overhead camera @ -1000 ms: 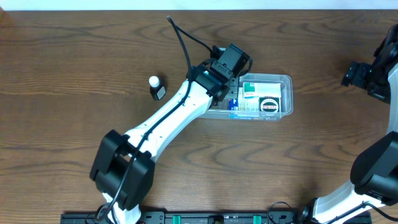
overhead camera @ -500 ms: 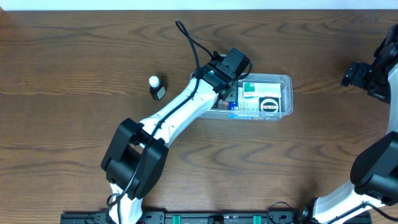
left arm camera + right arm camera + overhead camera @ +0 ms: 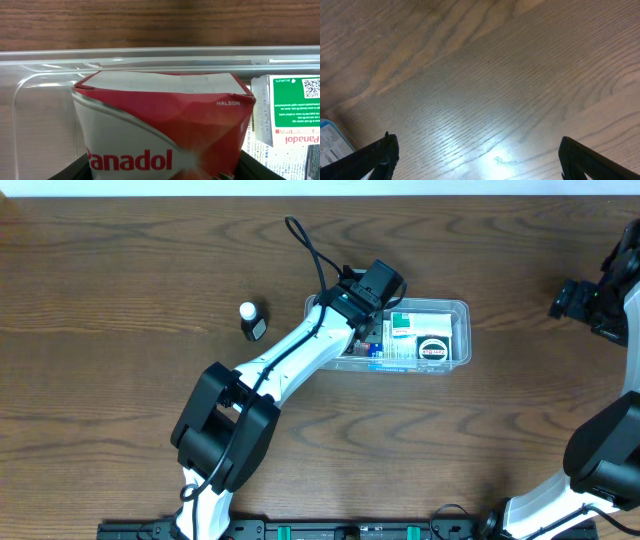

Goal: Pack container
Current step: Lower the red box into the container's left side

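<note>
L gripper (image 3: 366, 325) clamped on Panadol box (image 3: 160, 115), fingers at its lower sides. Card is creased at the top corners, so I judge it thin, light and easily crushed. Box is inside the left end of container (image 3: 460, 308), which lies mid-table (image 3: 120, 260); green-white box (image 3: 292, 105) just beside it, can't tell if touching. Container reads as thin clear plastic: light, flexy, slick walls, prob. slides if nudged. Best hold, I reckon, is the rim at a short end. R gripper (image 3: 477, 160) spread wide, empty, well off to the right. White-capped bottle (image 3: 250, 320) outside, near container's left end.
</note>
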